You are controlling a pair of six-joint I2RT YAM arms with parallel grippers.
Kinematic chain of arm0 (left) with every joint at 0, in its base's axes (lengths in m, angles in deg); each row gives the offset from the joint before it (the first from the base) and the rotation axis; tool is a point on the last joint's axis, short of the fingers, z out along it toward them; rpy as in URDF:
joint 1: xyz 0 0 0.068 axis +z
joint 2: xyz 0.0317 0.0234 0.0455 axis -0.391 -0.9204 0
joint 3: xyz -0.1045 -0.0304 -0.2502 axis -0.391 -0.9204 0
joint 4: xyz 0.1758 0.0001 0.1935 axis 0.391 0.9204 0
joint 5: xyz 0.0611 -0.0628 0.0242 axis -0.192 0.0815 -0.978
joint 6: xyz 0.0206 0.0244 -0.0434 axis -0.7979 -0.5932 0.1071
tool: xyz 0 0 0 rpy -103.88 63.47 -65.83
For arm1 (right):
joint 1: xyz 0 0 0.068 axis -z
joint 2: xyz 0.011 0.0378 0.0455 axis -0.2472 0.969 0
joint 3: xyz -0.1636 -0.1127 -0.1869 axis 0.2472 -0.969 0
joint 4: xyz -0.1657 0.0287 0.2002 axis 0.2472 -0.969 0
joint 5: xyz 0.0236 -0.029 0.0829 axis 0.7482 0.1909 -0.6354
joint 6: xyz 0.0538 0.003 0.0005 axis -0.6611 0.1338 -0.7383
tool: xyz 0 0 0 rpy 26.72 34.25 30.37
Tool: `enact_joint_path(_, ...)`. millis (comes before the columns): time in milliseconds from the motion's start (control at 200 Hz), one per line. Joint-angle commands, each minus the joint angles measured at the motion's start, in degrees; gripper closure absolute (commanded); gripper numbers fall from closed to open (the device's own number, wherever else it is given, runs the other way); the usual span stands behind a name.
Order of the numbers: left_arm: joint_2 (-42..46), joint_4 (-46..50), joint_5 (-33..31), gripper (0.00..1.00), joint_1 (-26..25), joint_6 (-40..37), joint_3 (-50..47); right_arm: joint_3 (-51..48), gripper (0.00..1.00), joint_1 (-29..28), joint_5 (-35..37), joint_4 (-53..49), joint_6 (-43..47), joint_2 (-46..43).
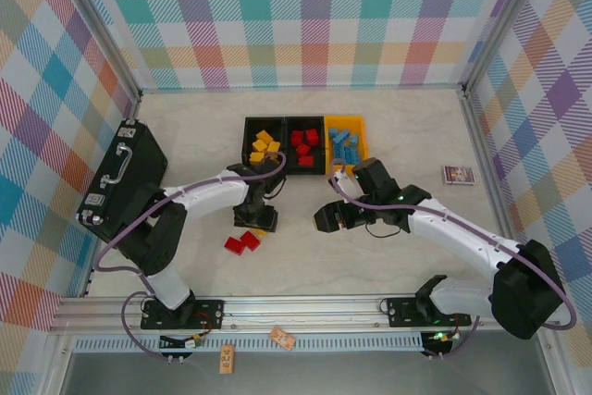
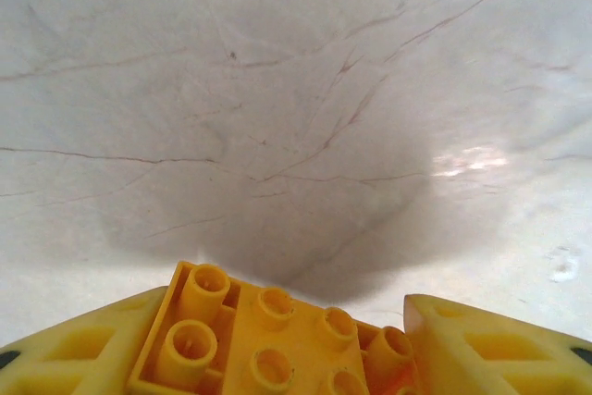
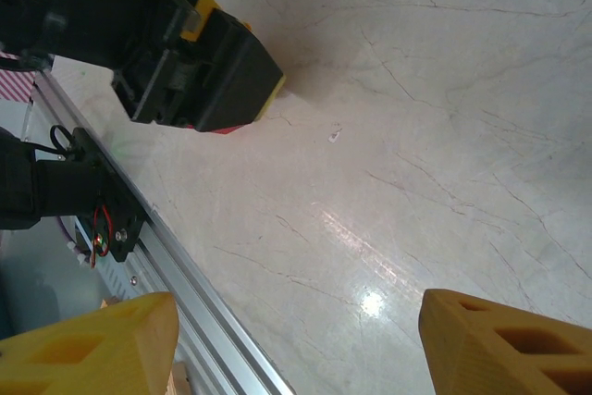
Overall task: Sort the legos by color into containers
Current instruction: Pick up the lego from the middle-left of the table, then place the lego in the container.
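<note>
Marbled table (image 1: 305, 270) holds briefcase (image 1: 120, 178) (left), card (image 1: 458, 174), two loose red legos (image 1: 242, 243).

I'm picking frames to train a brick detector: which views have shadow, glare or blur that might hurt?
Left wrist: a broad soft shadow darkens the tabletop beyond the yellow brick, a small glare patch sits right of it, and the close brick looks slightly soft. Right wrist: one bright glare spot on the tabletop by the right pincer. Top external: even light, sharp.
</note>
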Motion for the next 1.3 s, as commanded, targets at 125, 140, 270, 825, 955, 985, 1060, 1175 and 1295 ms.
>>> enact_joint_path(125, 3.6, 3.8, -3.2, 0.46, 0.5, 0.3, 9.2, 1.7, 0.30, 0.3, 1.4, 2.0, -2.2, -1.3)
enact_joint_path(140, 3.5, 3.9, -3.4, 0.46, 0.5, 0.2, 9.9, 1.9, 0.30, 0.3, 1.5, 2.2, -2.3, -1.3)
enact_joint_path(270, 1.4, 4.6, -5.6, 0.46, 1.4, 0.8, 15.7, 2.6, 0.30, 1.4, 1.9, 3.2, -3.9, -0.8)
enact_joint_path(825, -14.6, -0.3, -8.6, 0.45, 10.3, 2.9, 39.2, 5.0, 0.31, 2.7, 5.8, 3.5, -6.4, 1.6)
enact_joint_path(955, -18.5, -2.8, -8.9, 0.45, 11.7, 3.6, 43.1, 5.5, 0.31, 2.8, 6.1, 3.4, -6.7, 2.5)
enact_joint_path(985, -19.7, -3.0, -9.0, 0.45, 11.9, 3.7, 44.2, 5.5, 0.31, 2.9, 6.2, 3.4, -6.8, 2.6)
enact_joint_path(1060, -22.4, -3.1, -9.6, 0.44, 12.4, 3.7, 47.1, 5.5, 0.31, 3.0, 6.6, 3.4, -6.8, 2.8)
enact_joint_path(1175, -25.9, -4.2, -9.6, 0.44, 13.0, 4.2, 50.0, 5.6, 0.31, 3.2, 6.8, 3.3, -6.9, 3.0)
enact_joint_path(1295, -28.6, -5.0, -9.8, 0.44, 13.6, 5.4, 52.2, 5.7, 0.31, 3.3, 7.0, 3.1, -6.9, 3.1)
